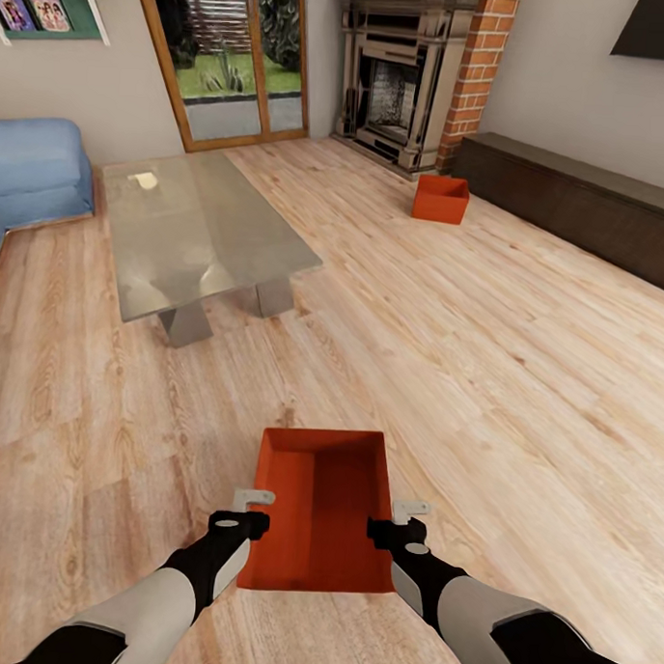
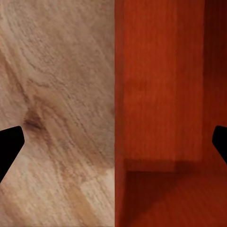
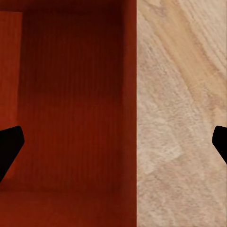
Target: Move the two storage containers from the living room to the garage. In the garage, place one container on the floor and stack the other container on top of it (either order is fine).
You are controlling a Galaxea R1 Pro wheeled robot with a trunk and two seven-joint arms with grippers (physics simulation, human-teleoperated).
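Fingers, left gripper (image 1: 256,511): spread wide astride the near container's left wall, one tip over the wood floor and one inside the bin, as seen in the left wrist view; no clamping is seen.
Fingers, right gripper (image 1: 401,521): likewise held wide across the right wall, not closed on it.
Near container (image 1: 316,510): set on the living-room plank floor (image 1: 485,358), directly between the two arms, open side up and empty.
Far container (image 1: 440,199): left on the planks near the brick fireplace (image 1: 401,79), well apart from the first, untouched.
Progress: judged to be at the very start; neither bin is lifted, and the garage is not reached.
Remaining: the near bin is to be gripped and carried out, then the far one fetched and stacked on it.
Writing: none is readable; the bins are plain, and the framed pictures (image 1: 35,10) by the glass door are too small to be read.
Other furniture: a glass coffee table (image 1: 196,229) and a blue sofa (image 1: 35,169) are seen to the left.
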